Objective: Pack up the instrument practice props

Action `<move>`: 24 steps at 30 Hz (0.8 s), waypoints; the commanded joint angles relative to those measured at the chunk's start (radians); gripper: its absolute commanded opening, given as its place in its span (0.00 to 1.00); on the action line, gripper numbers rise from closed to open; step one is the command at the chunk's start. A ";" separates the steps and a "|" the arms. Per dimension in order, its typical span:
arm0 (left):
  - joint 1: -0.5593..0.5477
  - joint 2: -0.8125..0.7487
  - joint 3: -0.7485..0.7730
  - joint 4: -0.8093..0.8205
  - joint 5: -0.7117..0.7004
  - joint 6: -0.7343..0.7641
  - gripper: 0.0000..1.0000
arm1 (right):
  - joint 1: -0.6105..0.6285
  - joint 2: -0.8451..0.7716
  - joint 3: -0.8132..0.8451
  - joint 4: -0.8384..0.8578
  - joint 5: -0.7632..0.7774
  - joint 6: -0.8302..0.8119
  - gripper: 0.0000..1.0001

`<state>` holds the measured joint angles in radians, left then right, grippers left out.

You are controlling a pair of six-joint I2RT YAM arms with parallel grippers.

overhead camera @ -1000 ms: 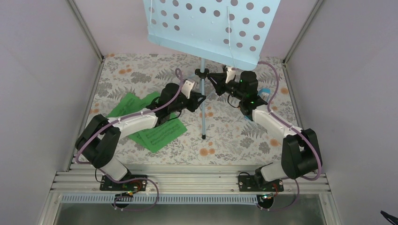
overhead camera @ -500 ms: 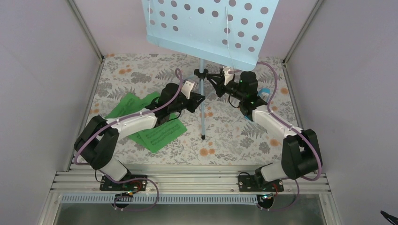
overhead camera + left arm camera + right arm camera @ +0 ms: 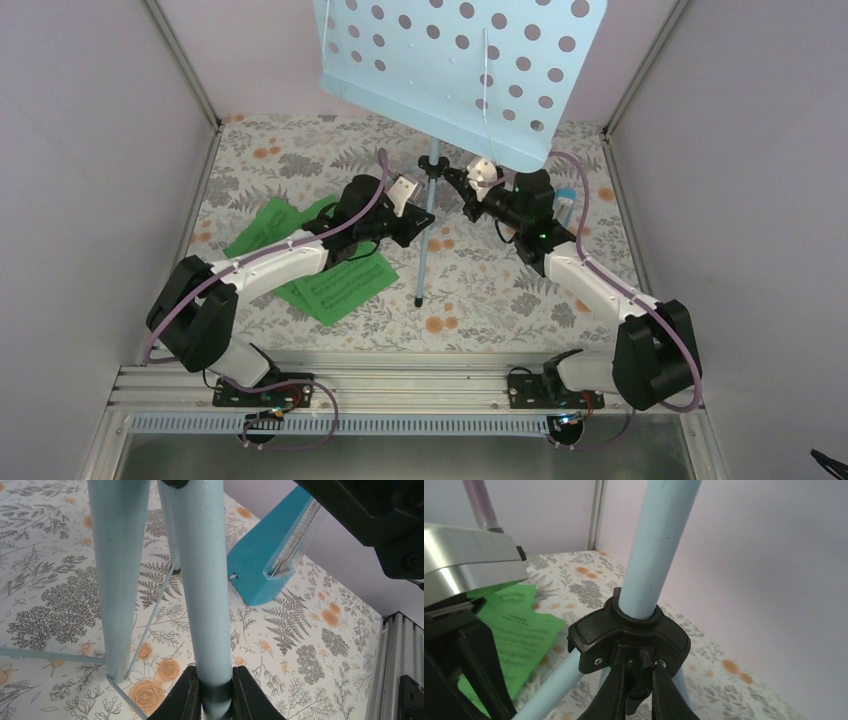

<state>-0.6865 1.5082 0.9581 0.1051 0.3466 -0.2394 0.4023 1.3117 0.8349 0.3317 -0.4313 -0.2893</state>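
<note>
Gripping smooth pale-blue tubular tripod music stand (image 3: pixel 420 95): L gripper (image 3: pixel 216 690) clamps tube (image 3: pixel 207 605) below black plastic collar (image 3: pixel 629 635); R gripper (image 3: pixel 640 680) pinches that collar.

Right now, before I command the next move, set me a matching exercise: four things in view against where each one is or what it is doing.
Things:
1. left gripper
2. right gripper
3. green sheet-music pages
4. blue metronome

States:
A. flat on the table, below the left arm
B. jaws shut on the black collar of the music stand
C. on the table, far side of the right arm
D. jaws shut on a pale blue tube of the stand

Pairs: 1-D, 2-B, 3-A, 4-C
</note>
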 commanded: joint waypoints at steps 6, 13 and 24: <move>0.005 -0.054 0.044 -0.094 0.027 0.126 0.02 | 0.057 -0.047 -0.033 0.013 0.379 -0.348 0.06; 0.004 -0.058 0.035 -0.092 0.028 0.119 0.02 | 0.102 -0.048 -0.071 0.104 0.568 -0.507 0.06; 0.004 -0.059 0.015 -0.059 0.013 0.084 0.02 | 0.143 -0.138 -0.126 0.152 0.505 -0.389 0.33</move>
<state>-0.6815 1.4986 0.9779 0.0429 0.3519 -0.2111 0.5640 1.2568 0.7162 0.4679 0.0319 -0.7784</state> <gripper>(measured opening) 0.147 0.273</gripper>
